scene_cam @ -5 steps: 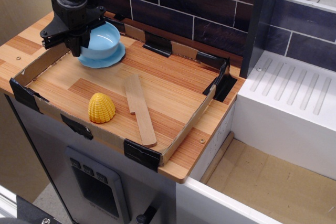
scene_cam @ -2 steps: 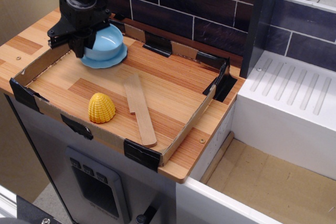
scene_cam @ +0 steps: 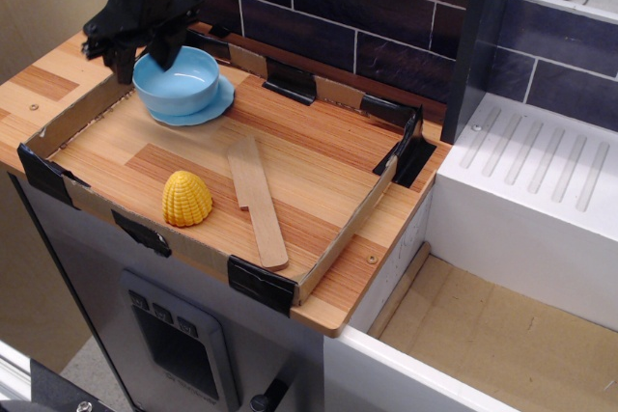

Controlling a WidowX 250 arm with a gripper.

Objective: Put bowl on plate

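Observation:
The light blue bowl (scene_cam: 179,82) stands upright on the flat light blue plate (scene_cam: 218,103) at the back left of the cardboard-walled tray. Only the plate's right and front rim shows from under the bowl. My black gripper (scene_cam: 145,58) hangs just above the bowl's back left rim. Its fingers (scene_cam: 124,67) are spread apart and hold nothing. The bowl stands free of them.
A yellow corn toy (scene_cam: 186,199) and a wooden spatula (scene_cam: 257,200) lie in the front half of the tray (scene_cam: 340,229). A dark tiled wall (scene_cam: 367,26) runs behind. A dark post (scene_cam: 481,36) and a white drainer (scene_cam: 541,180) stand to the right.
My gripper has let go of the bowl and risen up. The bowl stays on the plate.

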